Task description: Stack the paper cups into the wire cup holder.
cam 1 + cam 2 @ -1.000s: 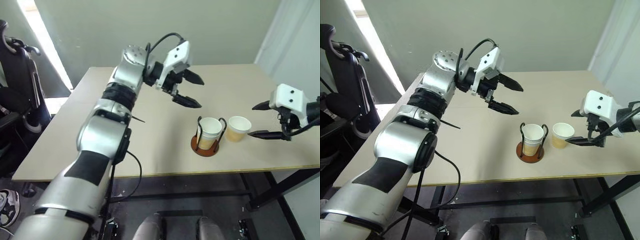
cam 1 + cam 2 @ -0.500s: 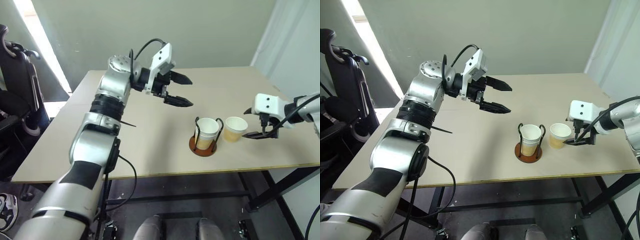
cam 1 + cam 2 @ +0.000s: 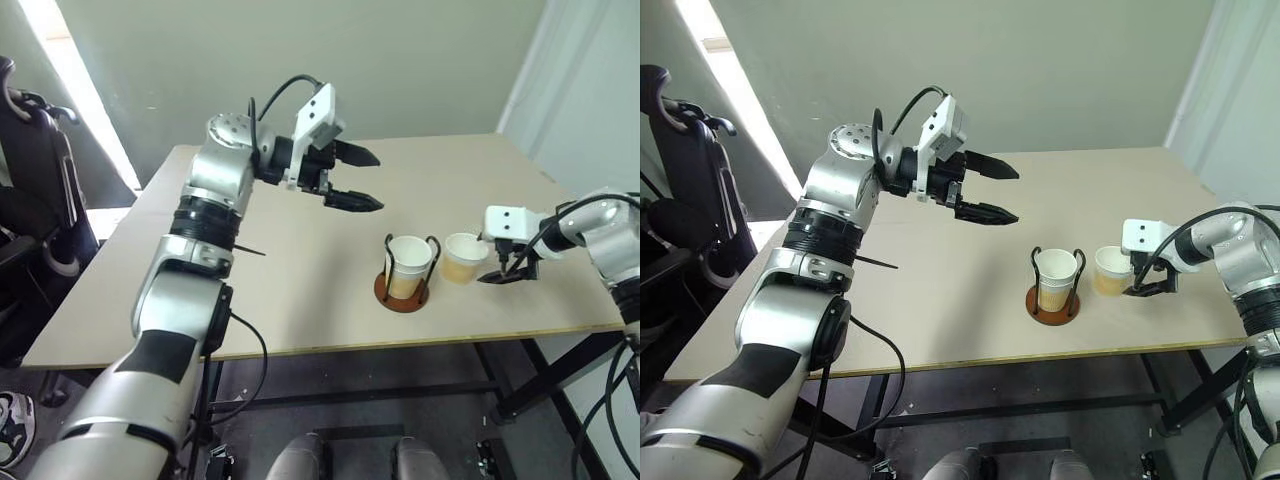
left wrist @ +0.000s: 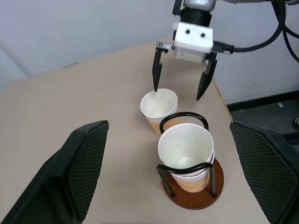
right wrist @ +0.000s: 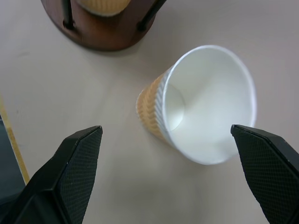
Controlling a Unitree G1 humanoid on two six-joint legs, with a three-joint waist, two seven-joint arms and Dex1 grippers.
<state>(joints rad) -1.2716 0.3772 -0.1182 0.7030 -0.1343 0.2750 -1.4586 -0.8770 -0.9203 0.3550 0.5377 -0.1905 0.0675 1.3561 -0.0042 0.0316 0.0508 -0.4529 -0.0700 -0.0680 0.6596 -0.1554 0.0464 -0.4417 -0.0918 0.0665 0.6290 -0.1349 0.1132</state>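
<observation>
Near table's [image 3: 300,290] front edge: cup [image 3: 409,262] in wire holder [image 3: 401,292]; loose cup [image 3: 463,256] beside; right gripper [image 3: 497,259] spread near it; left gripper [image 3: 360,180] spread, raised.

Silver arms, black cables, white wrist housings, black end effector [image 3: 352,177] fingers

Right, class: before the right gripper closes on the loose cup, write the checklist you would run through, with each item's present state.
1. Right gripper open: ok, fingers spread wide.
2. Loose cup standing upright on the table: ok.
3. Loose cup between the right fingers: cannot tell; in the left wrist view one fingertip sits at the cup's rim, the other to its side.
4. Wire holder upright, beside the loose cup: ok.
5. Room in the holder: ok; the cup in the holder has an open mouth.
6. Left gripper out of the way: ok, open above the table, away from the holder.
</observation>
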